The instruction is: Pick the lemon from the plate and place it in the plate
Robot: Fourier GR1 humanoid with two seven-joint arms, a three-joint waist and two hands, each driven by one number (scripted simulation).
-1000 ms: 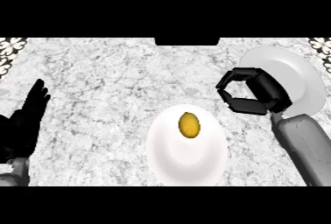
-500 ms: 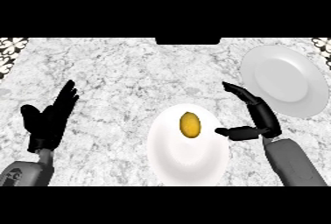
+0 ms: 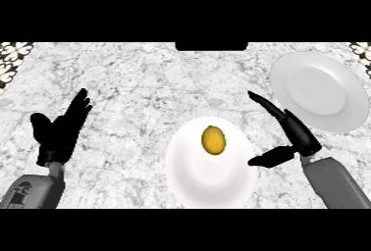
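While lemon is sitting left of the fingers, right hand is spreading wide, holding nothing, for grasp.

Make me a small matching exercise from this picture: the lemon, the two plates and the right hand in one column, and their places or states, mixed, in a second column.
Things:
1. lemon
2. near plate
3. far plate
4. right hand

Places or states:
A. bare, at the counter's far right
B. open, between the two plates
C. lying on a plate
D. in the middle, carrying fruit

Pairs: 1-C, 2-D, 3-A, 4-B
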